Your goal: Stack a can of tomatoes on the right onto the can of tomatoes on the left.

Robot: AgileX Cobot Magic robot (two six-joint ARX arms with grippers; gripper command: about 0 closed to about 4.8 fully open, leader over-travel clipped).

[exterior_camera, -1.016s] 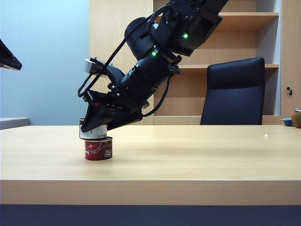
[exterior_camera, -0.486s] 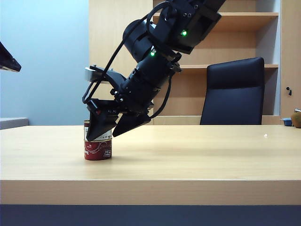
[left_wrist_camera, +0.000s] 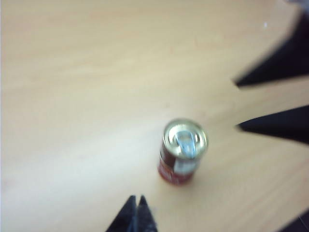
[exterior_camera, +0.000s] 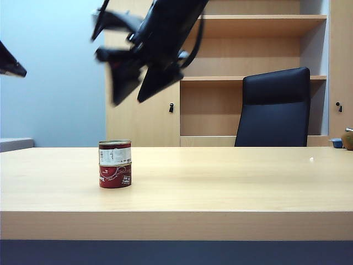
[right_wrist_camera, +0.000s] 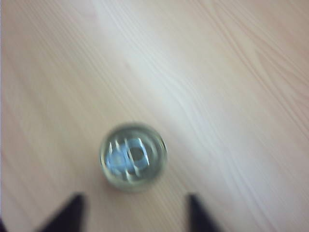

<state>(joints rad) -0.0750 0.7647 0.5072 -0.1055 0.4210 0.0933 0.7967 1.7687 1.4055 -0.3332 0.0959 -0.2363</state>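
Red tomato cans stacked, well below the right gripper's released, empty jaws.

Two tomato cans, stacked, both upright. Bottom can: red label with white print, sits on the table left of centre, toward the near edge. Top can: mostly white label with a dark red band up top, silver rim, seated square on the bottom can, sides flush, no tilt visible. Nothing touching either can. From above, top can lid is pale gold with a silver pull tab. Right wrist view shows the same lid, blurred.
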